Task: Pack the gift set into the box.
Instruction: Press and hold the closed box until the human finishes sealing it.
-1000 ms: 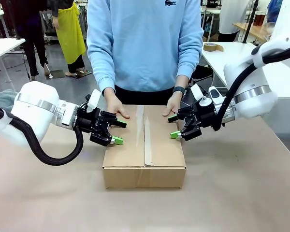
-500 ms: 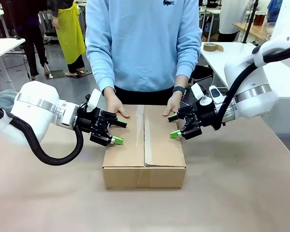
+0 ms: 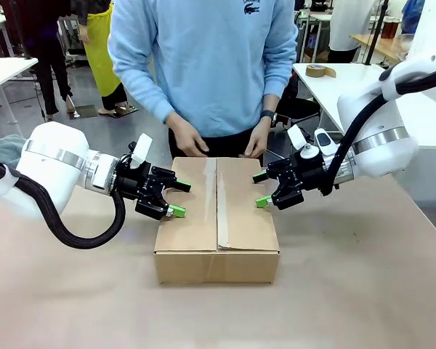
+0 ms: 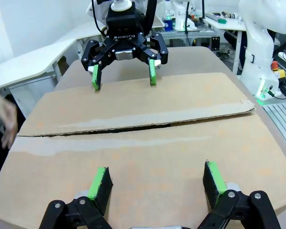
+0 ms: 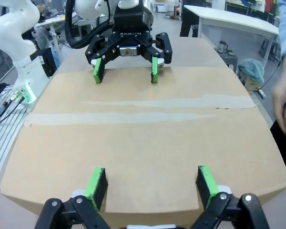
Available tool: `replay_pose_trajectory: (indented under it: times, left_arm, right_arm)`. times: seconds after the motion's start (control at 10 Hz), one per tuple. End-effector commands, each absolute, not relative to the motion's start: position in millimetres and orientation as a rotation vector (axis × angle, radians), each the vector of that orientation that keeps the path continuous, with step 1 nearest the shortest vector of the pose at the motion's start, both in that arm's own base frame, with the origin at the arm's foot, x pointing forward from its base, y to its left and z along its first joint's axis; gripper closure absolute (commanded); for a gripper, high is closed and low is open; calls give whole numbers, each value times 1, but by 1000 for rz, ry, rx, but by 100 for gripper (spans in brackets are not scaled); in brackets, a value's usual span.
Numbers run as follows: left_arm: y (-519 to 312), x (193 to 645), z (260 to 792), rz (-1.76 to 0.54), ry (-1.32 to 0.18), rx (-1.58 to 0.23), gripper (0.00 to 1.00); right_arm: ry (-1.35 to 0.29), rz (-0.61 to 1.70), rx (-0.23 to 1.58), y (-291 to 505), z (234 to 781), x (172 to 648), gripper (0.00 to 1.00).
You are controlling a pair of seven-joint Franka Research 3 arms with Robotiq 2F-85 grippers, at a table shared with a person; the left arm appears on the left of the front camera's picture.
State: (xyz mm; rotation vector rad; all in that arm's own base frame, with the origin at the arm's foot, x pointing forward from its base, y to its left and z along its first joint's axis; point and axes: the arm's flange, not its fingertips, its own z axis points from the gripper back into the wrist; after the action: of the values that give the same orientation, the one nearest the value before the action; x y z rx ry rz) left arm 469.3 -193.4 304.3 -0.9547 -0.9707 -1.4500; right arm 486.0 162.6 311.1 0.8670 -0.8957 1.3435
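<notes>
While the brown corrugated cardboard carton [image 3: 218, 218] sat closed in the middle of the tan table [image 3: 363, 291], both arms had it bracketed. The left gripper [image 3: 180, 198] was at the carton's 9 o'clock edge and the right gripper [image 3: 259, 190] at its 3 o'clock edge, each pointing in over the top flaps. Both sets of jaws were spread wide and held nothing. I honestly couldn't tell whether the green pads were touching the cardboard or just above it. In the left wrist view, the fingertips [image 4: 99, 183] hung over the near flap. The pale tape strip [image 4: 109, 143] ran crosswise ahead of them, with a thin dark gap along the seam.

Compared with half a second earlier, the big change was the person. Both hands had been lying flat on the lid near 12 o'clock. Now one hand [image 3: 190, 138] and the other hand [image 3: 254, 145] were lifted off, up by the far edge, and the person in the light blue sweatshirt [image 3: 203, 58] had shifted a bit toward 11 o'clock. The carton and both grippers looked like they were in the same spots.

As for the room, there were white tables further back, and a roll of brown tape [image 3: 317, 70] sat on one of them at about 1 o'clock.
</notes>
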Motion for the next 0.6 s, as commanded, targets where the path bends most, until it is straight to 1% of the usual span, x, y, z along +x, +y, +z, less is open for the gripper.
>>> replay_pose_trajectory:
  times: [0.0, 0.5]
  left_arm:
    - [-193, 467, 302, -1457, -973, -957, 0]
    - [-193, 467, 302, -1457, -973, -957, 0]
  right_arm:
    - [-894, 1339, 851, 162, 310, 486, 0]
    - [-894, 1339, 851, 162, 310, 486, 0]
